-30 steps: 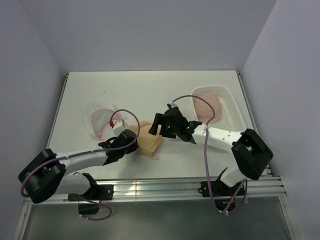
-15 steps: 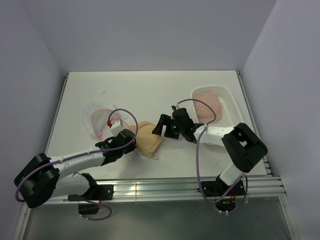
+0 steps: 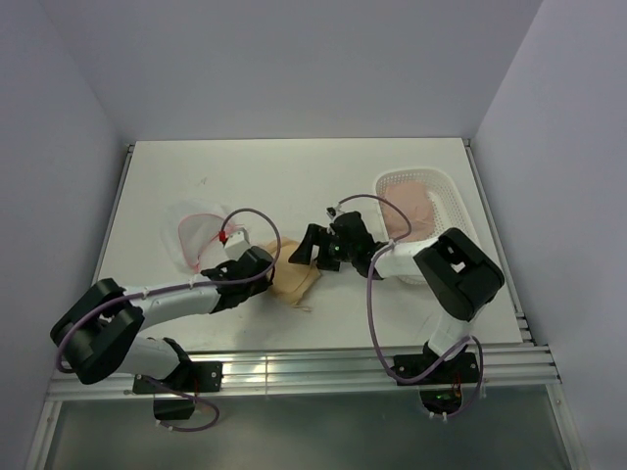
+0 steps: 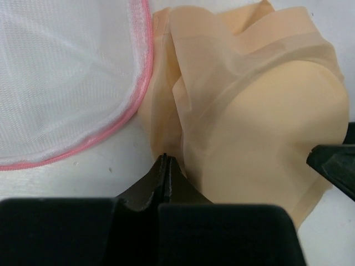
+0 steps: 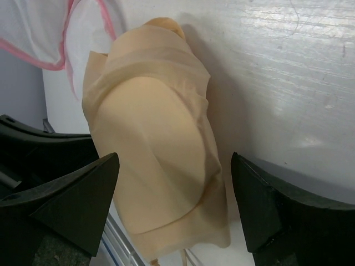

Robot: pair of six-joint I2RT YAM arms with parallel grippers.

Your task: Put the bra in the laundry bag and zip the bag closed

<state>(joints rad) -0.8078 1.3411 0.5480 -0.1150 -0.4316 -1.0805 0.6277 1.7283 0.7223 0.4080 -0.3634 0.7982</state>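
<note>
The peach-tan bra point(image 3: 294, 281) lies folded on the white table, just right of the round white mesh laundry bag point(image 3: 194, 235) with its pink zipper rim. My left gripper point(image 3: 266, 266) is shut, its tips point(image 4: 165, 158) resting against the bra's point(image 4: 260, 122) near edge beside the bag point(image 4: 61, 77); no fabric shows between the jaws. My right gripper point(image 3: 304, 251) is open wide just right of the bra. In the right wrist view its midpoint point(image 5: 175, 191) lies over the padded cup point(image 5: 150, 138), with one finger on each side. The bag's rim point(image 5: 33, 52) shows beyond.
A white perforated plastic basket point(image 3: 453, 211) holding a paler pink garment point(image 3: 411, 204) stands at the right of the table. Grey walls close in the left, back and right. A metal rail runs along the near edge point(image 3: 323, 364).
The right arm has folded inward and its open gripper has shifted slightly left toward the bra. The left gripper has edged right and up against the bra's left side. The bra stays in place.
</note>
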